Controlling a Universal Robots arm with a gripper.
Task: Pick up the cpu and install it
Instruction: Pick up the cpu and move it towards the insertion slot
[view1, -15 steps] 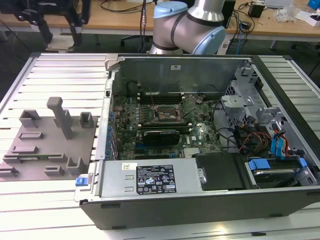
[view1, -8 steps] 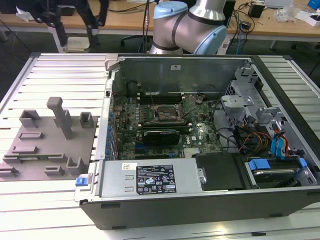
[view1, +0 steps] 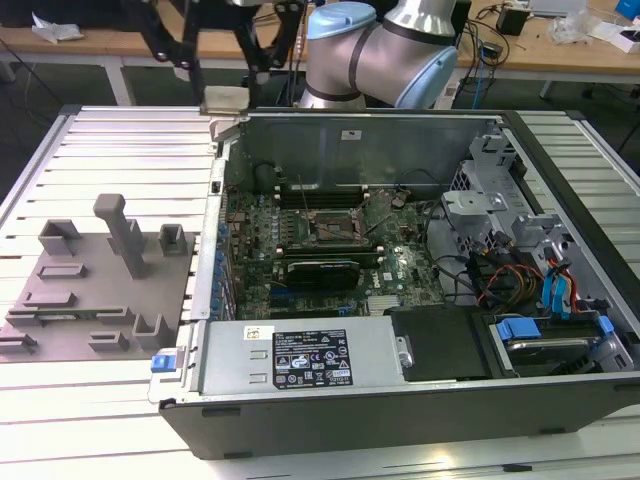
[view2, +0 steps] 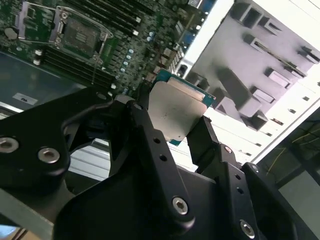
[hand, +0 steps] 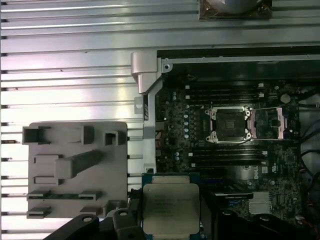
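Here the gripper (view2: 176, 131) squeezes the cpu (view2: 172, 107) by two edges. It holds the chip flat in the air above the computer case (view1: 380, 150), probably so it matches the open socket (hand: 227, 125).

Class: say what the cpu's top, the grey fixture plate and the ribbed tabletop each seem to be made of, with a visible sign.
The cpu top looks metal: matt silvery, softly reflecting. The grey fixture plate is probably plastic: dull, uniform, moulded posts. The ribbed tabletop is probably aluminium: bright glare along its slats.
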